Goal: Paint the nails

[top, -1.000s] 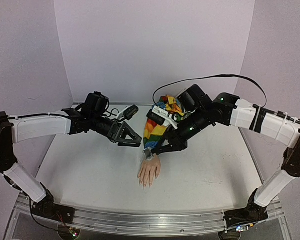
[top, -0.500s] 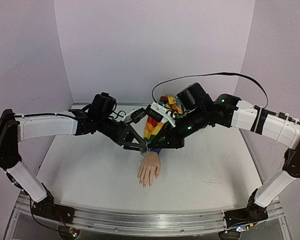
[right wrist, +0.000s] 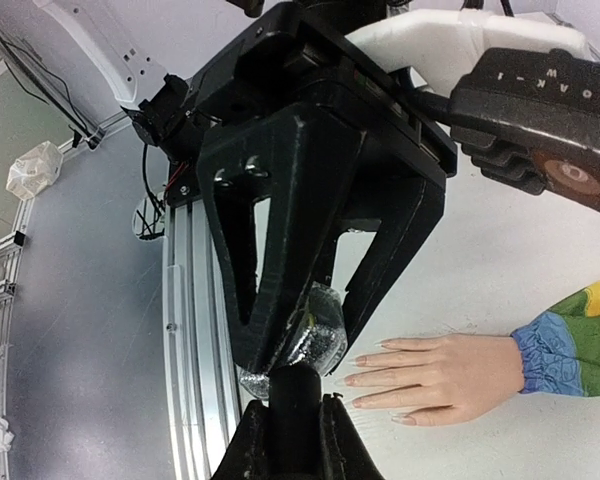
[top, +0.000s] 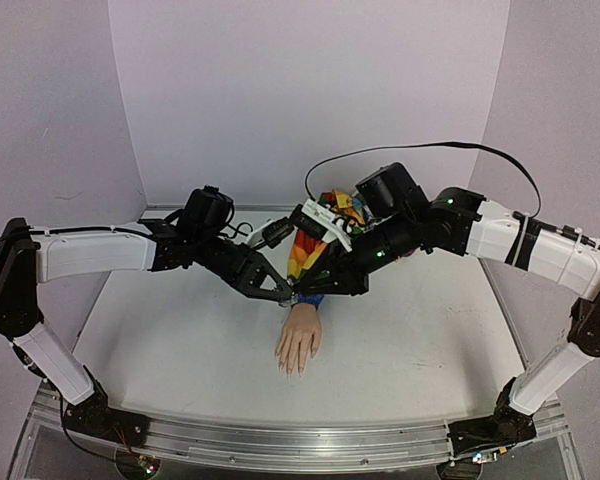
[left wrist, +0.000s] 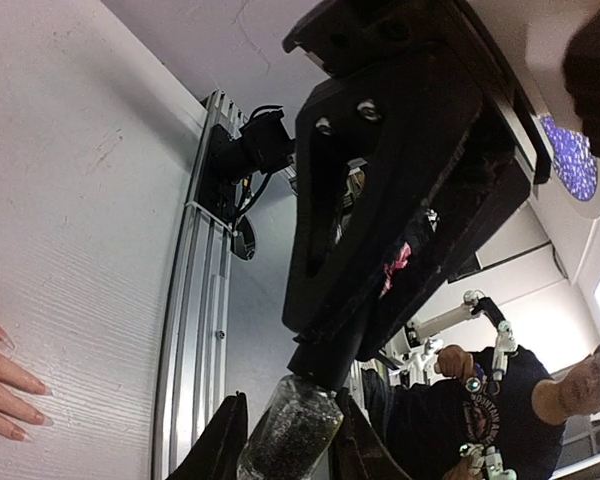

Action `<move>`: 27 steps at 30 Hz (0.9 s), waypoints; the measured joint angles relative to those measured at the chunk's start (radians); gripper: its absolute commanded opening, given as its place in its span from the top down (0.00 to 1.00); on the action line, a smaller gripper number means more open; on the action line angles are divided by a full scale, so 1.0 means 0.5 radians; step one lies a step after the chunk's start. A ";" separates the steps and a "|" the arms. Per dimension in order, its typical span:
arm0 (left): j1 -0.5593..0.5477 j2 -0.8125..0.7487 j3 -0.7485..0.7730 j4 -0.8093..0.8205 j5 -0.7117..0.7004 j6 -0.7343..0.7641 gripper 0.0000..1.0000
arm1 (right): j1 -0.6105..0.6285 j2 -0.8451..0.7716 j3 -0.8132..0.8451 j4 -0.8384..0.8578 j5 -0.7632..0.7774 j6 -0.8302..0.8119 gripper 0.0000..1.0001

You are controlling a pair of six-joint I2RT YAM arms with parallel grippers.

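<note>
- The mannequin hand (top: 299, 342) lies flat, palm down, on the white surface (top: 180, 340). Its fingers point toward the arm bases, and a rainbow-striped sleeve (top: 308, 258) runs back from its wrist.
- The nails (right wrist: 344, 381) are at the tips of the mannequin hand's fingers. They are long, pointed and pale pink, and are well apart from both pincers. Whether any polish is on them cannot be told.
- The left pincer (left wrist: 288, 445) reaches in from the left side of the mannequin hand and hangs above its wrist, where skin meets sleeve. It is clenched on a small bottle (right wrist: 318, 340) with a silvery, glittery filling, one finger pressed against each side of the glass.
- The right pincer (right wrist: 295, 430) reaches in from the other side of the mannequin hand, passing over the sleeve. It meets the left one tip to tip above the wrist and is clenched on the black cap (right wrist: 294, 385) of that bottle.
- Bottle and cap sit in one line between the two pincers, raised clear of the mannequin hand. Whether the cap is tight or loosened cannot be told.
</note>
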State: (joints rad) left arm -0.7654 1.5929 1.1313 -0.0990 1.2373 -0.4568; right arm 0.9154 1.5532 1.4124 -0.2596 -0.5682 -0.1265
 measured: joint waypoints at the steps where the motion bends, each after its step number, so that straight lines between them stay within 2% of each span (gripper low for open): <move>1: 0.000 0.000 0.000 -0.001 0.003 0.012 0.82 | 0.000 -0.003 0.000 0.000 -0.001 -0.001 1.00; 4: 0.005 -0.001 0.000 0.011 0.053 0.079 0.95 | 0.000 -0.008 -0.002 -0.028 -0.019 0.001 0.98; 6: 0.007 -0.002 0.000 0.025 0.068 0.114 1.00 | 0.000 -0.009 -0.002 -0.033 -0.034 0.008 0.75; 9: 0.005 -0.016 -0.002 0.026 0.033 0.134 1.00 | 0.000 -0.010 -0.002 -0.022 0.011 0.064 0.48; 13: -0.012 -0.117 -0.049 0.027 -0.180 0.192 1.00 | 0.000 -0.006 -0.018 0.090 0.195 0.324 0.34; 18: -0.016 -0.356 -0.168 0.027 -0.774 0.338 1.00 | 0.000 -0.005 -0.066 0.249 0.451 0.806 0.25; 23: -0.021 -0.542 -0.269 0.102 -1.450 0.457 1.00 | 0.000 -0.005 -0.114 0.465 0.644 1.344 0.26; 27: -0.031 -0.663 -0.456 0.355 -1.908 0.510 1.00 | 0.000 0.015 -0.100 0.629 0.682 1.681 0.28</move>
State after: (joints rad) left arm -0.7811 1.2613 0.9031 0.0784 0.2832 -0.2016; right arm 0.9154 1.5608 1.3624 0.0551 -0.2272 0.7139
